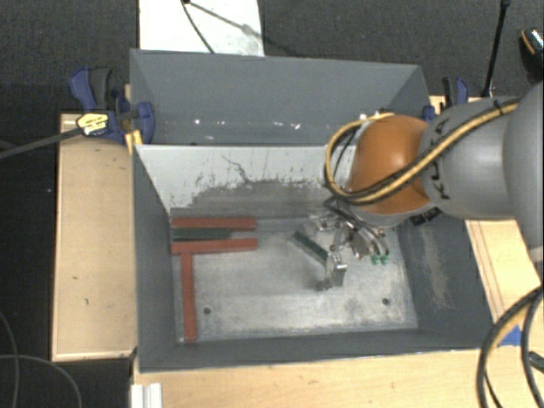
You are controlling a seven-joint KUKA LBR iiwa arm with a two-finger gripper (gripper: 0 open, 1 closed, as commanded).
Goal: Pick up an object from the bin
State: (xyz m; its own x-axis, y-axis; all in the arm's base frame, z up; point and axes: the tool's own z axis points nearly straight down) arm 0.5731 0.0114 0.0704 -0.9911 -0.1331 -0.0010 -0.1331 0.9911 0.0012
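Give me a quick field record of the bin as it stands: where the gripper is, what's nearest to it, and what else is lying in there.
gripper: low over the bin floor, right of centre
nearest thing: dark green flat piece, just left of the gripper
held: cannot tell
other things: red-brown strips in an L on the left of the floor; dark green strip between the two upper red-brown ones
bin: grey metal, floor scuffed

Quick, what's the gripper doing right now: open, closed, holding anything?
Gripper: cannot be told; it sits low in the bin, by a dark green strip.
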